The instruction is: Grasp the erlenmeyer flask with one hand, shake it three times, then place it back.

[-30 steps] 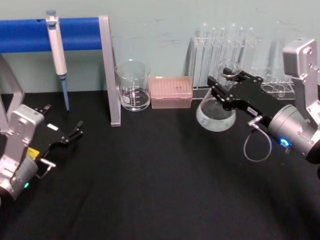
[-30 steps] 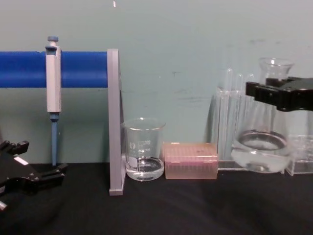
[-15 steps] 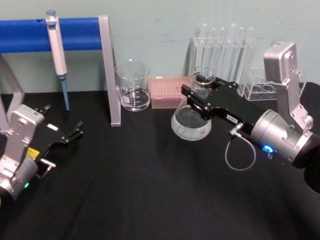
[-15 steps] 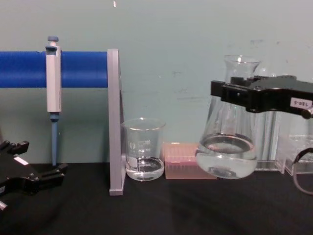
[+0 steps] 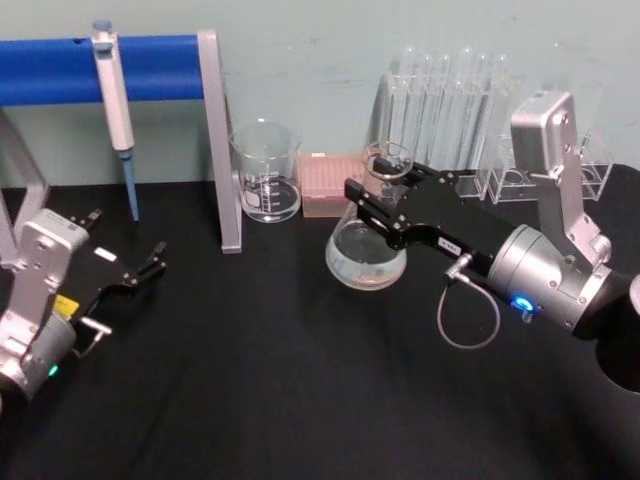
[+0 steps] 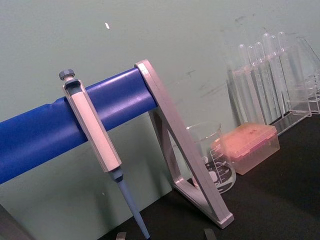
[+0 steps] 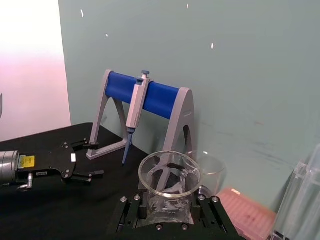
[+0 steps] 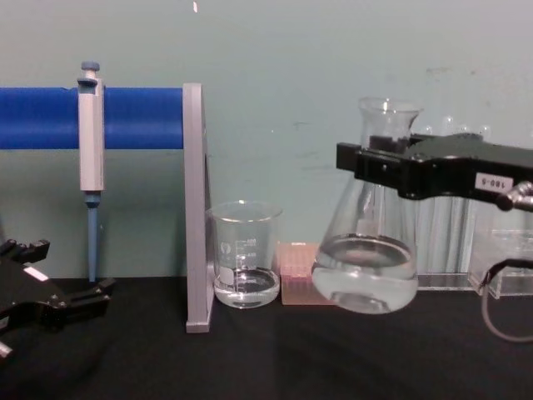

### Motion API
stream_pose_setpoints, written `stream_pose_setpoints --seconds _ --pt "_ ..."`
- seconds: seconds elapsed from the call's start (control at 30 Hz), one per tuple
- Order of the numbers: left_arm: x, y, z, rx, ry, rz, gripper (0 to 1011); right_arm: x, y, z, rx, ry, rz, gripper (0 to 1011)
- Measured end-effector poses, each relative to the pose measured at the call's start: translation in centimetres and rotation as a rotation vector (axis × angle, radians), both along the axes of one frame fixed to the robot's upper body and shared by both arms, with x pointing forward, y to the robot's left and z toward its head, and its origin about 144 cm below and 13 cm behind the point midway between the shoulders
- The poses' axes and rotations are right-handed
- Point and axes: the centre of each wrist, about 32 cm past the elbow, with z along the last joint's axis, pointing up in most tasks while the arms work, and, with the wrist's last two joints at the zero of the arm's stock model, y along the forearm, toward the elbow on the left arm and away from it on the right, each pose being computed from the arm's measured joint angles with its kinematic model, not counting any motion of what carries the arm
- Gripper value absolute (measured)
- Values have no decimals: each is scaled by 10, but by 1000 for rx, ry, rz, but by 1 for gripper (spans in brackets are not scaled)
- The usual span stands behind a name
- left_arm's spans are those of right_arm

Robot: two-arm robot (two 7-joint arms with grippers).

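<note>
The erlenmeyer flask [image 5: 367, 258] is clear glass with a little liquid in its wide base. It hangs slightly tilted well above the black table, right of centre. My right gripper [image 5: 386, 196] is shut on its neck, below the rimmed mouth. The chest view shows the flask [image 8: 366, 271] from the side with the black right gripper [image 8: 381, 166] clamped around the neck. In the right wrist view the flask mouth [image 7: 169, 176] sits in the right gripper [image 7: 168, 206]. My left gripper [image 5: 128, 236] rests open at the table's left, holding nothing.
A glass beaker [image 5: 266, 172] and a pink tip box [image 5: 322, 186] stand just behind the flask. A rack of test tubes [image 5: 447, 95] lines the back wall on the right. A pipette [image 5: 113, 85] hangs on the blue-barred stand [image 5: 217, 140] at the back left.
My right gripper has carried the flask leftward, from in front of the test tube rack to in front of the pink box. The left arm has not moved.
</note>
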Motion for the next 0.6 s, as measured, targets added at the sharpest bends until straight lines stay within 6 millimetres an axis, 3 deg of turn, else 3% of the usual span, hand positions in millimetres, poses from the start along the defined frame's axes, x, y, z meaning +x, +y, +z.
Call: stream_pose_setpoints --seconds 0.6 --pt "0 0 0 0 0 0 1001 4 -1 -23 -9 34 12 451"
